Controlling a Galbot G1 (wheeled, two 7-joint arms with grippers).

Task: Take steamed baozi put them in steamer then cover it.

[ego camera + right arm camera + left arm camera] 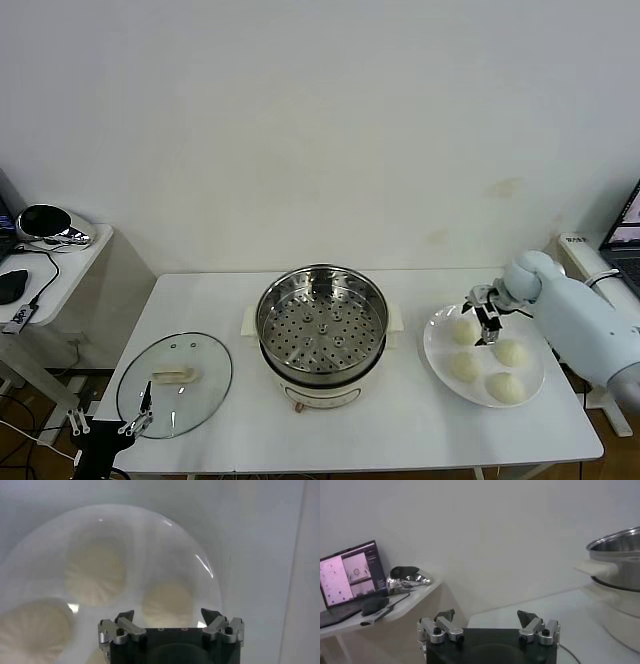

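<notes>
Right tool (487,322) — jaws wide, empty — hovers just above the plate's steamed baozi (464,331).

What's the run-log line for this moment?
right gripper: open above plate | baozi: four on plate | steamer: empty, uncovered | cover: on table | left gripper: open beside cover

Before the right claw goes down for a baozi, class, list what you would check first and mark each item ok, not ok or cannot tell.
1. Right claw open, above the plate: ok.
2. Four baozi on the plate, the nearest beside the claw: ok.
3. Steamer uncovered, its perforated tray bare: ok.
4. Glass lid flat on the table, apart from the steamer: ok.
5. Left claw open at the lid's near edge, holding nothing: ok.
6. Claw centred on one baozi: cannot tell.
</notes>
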